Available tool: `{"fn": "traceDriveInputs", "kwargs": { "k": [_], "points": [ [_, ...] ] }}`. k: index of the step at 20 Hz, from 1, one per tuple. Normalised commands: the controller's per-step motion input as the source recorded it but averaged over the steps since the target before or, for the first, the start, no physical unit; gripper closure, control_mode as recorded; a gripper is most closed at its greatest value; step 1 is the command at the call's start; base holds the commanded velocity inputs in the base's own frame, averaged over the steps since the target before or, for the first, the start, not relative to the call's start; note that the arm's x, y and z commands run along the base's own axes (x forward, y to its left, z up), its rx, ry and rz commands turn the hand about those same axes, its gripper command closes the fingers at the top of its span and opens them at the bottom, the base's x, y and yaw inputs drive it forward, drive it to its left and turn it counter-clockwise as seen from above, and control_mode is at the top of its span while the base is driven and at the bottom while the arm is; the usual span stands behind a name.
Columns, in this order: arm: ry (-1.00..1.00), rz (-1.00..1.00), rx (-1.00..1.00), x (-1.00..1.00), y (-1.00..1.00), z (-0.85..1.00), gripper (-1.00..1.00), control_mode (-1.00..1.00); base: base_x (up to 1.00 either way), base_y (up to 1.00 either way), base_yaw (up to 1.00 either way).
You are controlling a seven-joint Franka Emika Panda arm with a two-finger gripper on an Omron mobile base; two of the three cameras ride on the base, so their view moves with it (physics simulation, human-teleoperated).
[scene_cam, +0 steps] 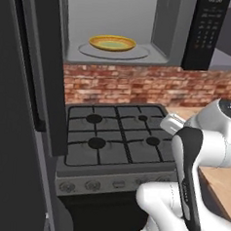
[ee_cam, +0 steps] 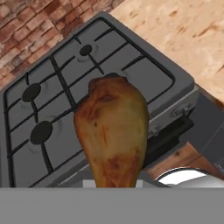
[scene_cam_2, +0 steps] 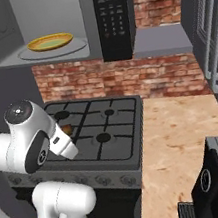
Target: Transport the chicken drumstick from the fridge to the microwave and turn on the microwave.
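From the hand camera I see my gripper (ee_cam: 114, 186) clamped on the chicken drumstick (ee_cam: 113, 133), which hangs above the gas stove (ee_cam: 65, 100). Above the stove, the microwave (scene_cam: 201, 30) stands with its door (scene_cam: 41, 58) swung open, a yellow plate (scene_cam: 112, 43) resting on the turntable (scene_cam: 141, 54) inside

**Flat, even light in a rendered kitchen**

Light is soft and even, with no clear source; shadows are faint, the strongest a dim patch under the microwave (scene_cam: 123, 27) onto the brick wall (scene_cam: 119, 83); the stove (scene_cam: 118, 135) looks dull grey without glare; the white robot arm is the brightest surface; edges are slightly soft and blocky; the drumstick (ee_cam: 113, 133) sits close to the hand camera, a little blurred; no bending at the frame edges.
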Motion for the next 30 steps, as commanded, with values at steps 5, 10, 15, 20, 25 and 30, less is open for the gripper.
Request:
{"fn": "traceDriveInputs", "kwargs": {
  "k": [5, 10, 15, 20, 25, 30],
  "points": [
    [0.00, 0.00, 0.00, 0.20, 0.06, 0.00, 1.00, -1.00, 0.35, 0.11, -0.01],
    [-0.01, 0.10, 0.00, 0.07, 0.21, 0.00, 1.00, -1.00, 0.00, 0.00, 0.00],
    [-0.09, 0.27, 0.00, -0.07, 0.18, 0.00, 1.00, -1.00, 0.00, 0.00, 0.00],
    [-0.15, 0.29, 0.00, -0.05, 0.07, 0.04, 1.00, -1.00, 0.00, 0.00, 0.00],
    [-0.04, 0.02, -0.08, 0.08, 0.64, 0.55, 1.00, -1.00, 0.00, 0.00, 0.00],
    [-0.04, -0.01, -0.14, 0.08, 0.70, 0.65, 1.00, -1.00, 0.00, 0.00, 0.00]
  ]
}}
